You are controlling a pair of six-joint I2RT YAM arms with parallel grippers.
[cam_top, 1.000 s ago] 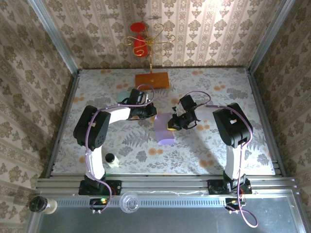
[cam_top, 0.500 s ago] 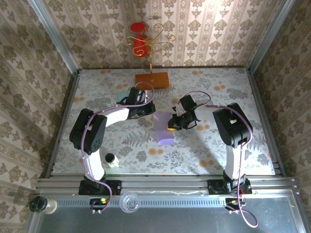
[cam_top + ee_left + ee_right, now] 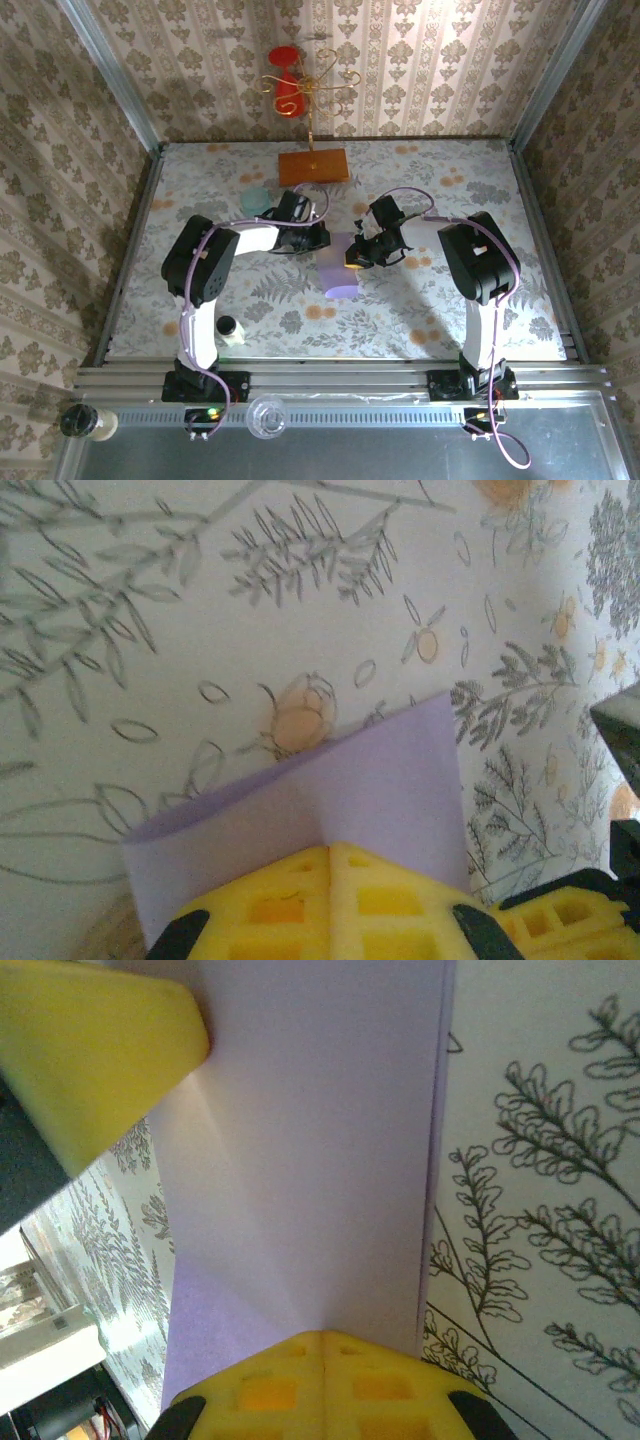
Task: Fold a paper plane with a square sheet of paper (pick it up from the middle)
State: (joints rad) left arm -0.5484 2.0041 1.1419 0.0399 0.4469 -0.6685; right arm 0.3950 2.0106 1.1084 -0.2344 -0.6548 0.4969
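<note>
You've got both end effectors clamped on the square sheet of paper (image 3: 339, 276), mid-counter (image 3: 450, 300). L end effector (image 3: 330, 848): fingers fully closed, pinching the sheet's edge. R end effector (image 3: 322, 1337): same, closed tight on the opposite side, approx facing the L one. Sheet looks bowed btw them, w/ a doubled edge on one side. Wooden board (image 3: 313, 165) sits at the counter's far edge; teal cup (image 3: 252, 200) is near the L wrist.

From above, the left gripper (image 3: 320, 240) and right gripper (image 3: 353, 258) cover both sides of the square sheet of paper (image 3: 338, 274). Right wrist camera: it runs off the top.
</note>
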